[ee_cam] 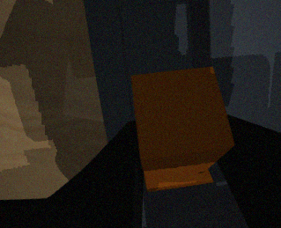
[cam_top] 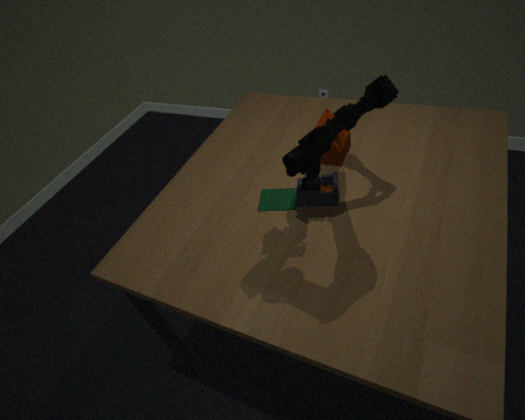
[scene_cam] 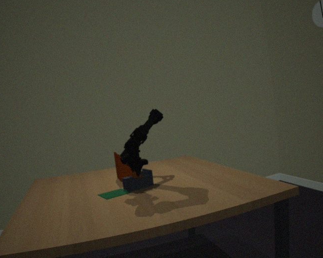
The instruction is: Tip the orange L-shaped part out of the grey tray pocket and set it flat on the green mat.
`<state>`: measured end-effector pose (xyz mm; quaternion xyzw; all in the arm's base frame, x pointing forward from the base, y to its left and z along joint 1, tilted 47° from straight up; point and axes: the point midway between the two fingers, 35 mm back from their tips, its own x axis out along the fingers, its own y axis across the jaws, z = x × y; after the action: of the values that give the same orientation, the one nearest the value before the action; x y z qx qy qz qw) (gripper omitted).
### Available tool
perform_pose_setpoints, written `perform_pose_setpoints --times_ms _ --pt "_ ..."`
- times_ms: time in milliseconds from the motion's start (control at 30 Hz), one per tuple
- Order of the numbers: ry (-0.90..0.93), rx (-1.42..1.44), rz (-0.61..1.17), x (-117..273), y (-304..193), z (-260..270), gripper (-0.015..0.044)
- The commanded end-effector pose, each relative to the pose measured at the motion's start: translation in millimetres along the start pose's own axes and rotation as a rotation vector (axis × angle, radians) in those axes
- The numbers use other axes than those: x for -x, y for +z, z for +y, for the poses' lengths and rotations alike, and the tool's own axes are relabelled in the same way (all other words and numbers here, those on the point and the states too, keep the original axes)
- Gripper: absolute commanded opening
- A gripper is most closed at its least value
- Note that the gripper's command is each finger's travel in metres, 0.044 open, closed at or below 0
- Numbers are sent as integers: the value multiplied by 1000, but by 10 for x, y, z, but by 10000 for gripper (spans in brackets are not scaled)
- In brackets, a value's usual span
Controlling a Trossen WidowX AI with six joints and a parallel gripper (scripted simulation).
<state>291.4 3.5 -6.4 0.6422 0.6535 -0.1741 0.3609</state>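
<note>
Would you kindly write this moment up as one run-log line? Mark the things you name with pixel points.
gripper [cam_top: 311, 186] [scene_cam: 137, 173] [ee_cam: 173, 126]: shut on part [cam_top: 327, 188] [ee_cam: 181, 120] | part: at tray [cam_top: 317, 199] [scene_cam: 138, 182] [ee_cam: 261, 23] | mat [cam_top: 278, 199] [scene_cam: 113, 193]: beside tray, part not on it

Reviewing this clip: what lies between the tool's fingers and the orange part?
Nothing visible: in the wrist view, the tool is shut on the orange part, without a visible gap.

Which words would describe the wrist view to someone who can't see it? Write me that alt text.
The black claw is closed on an orange part, seen from close above. Behind it lies the dark blue-grey tray with its pocket, and at left, shadows fall across a wooden table top.
</note>
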Motion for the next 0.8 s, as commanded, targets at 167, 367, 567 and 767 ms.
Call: perform_pose_setpoints --times_ms 167,367,567,767 --pt "-1 1 1 26 -1 -1 0" --pt "-1 -1 2 114 -3 -1 0" --pt "-1 -3 3 210 -4 -2 0" --pt "-1 -3 3 306 -4 -2 0"
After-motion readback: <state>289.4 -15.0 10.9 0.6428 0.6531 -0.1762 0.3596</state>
